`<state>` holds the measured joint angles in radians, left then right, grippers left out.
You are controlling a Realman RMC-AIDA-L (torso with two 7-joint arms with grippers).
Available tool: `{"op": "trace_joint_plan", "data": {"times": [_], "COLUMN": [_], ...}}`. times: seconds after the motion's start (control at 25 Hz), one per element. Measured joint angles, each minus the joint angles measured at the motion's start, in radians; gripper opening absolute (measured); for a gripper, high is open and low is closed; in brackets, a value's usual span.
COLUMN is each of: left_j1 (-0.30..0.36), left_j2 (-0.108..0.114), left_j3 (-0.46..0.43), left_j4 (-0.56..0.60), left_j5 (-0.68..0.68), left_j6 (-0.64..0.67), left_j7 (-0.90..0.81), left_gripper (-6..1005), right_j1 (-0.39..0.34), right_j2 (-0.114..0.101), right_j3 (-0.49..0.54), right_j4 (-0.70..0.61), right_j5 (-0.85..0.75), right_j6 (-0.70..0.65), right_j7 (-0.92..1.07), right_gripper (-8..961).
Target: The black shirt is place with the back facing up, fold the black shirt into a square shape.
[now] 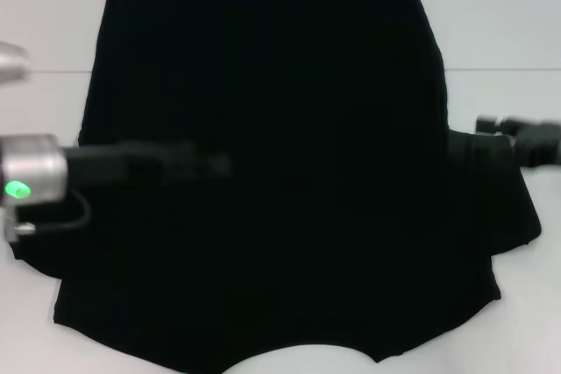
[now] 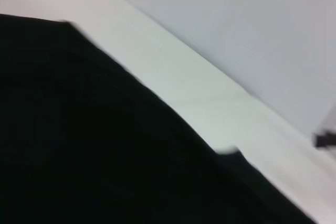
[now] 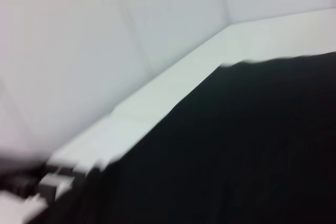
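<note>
the black shirt [image 1: 272, 172] is lying spread on the white desk [image 1: 500, 32], plain side up, collar edge nearest me and hem farthest. both sleeves still stick out past the sides of the body, so i am judging the work to be at an early stage: side folds not yet made, lengthwise fold not yet done.

my left gripper [image 1: 206, 164] is reaching in over the left half of the cloth at mid height; its dark fingers are merging with the fabric but they are released. my right gripper [image 1: 491, 123] is sitting at the right edge of the shirt, beside the sleeve; its fingers are released too.

the next move, in my judgement, is calling for both grippers to take matching points on one end of the shirt and carry that end across to the other, keeping the edges parallel.

the far hem is lying close to the back of the desk. nothing else is showing on the desk, and i am seeing no obstruction apart from my own arms crossing the cloth.
</note>
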<state>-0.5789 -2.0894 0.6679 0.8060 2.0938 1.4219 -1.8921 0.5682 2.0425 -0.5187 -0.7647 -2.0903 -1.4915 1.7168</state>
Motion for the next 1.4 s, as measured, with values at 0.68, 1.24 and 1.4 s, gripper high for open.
{"op": "trace_joint_plan", "data": {"times": [0.68, 1.24, 1.4], "left_j1": [0.046, 0.081, 0.088], "left_j2": [0.063, 0.072, 0.07], "left_j3": [-0.389, -0.506, -0.508], "left_j4": [0.015, 0.03, 0.032], "left_j5": [0.235, 0.441, 0.458], "left_j6": [0.088, 0.005, -0.007], "left_j7": [-0.458, -0.475, -0.486], "left_gripper": [844, 799, 793], "right_j1": [0.231, 0.233, 0.233], "right_j2": [-0.131, -0.13, -0.13], "right_j3": [-0.074, -0.075, -0.074], "right_j4": [0.011, 0.012, 0.012], "right_j5": [-0.228, -0.232, -0.232], "right_j6": [0.212, 0.221, 0.22], "right_j7": [0.616, 0.62, 0.62], "right_gripper": [940, 940, 940]}}
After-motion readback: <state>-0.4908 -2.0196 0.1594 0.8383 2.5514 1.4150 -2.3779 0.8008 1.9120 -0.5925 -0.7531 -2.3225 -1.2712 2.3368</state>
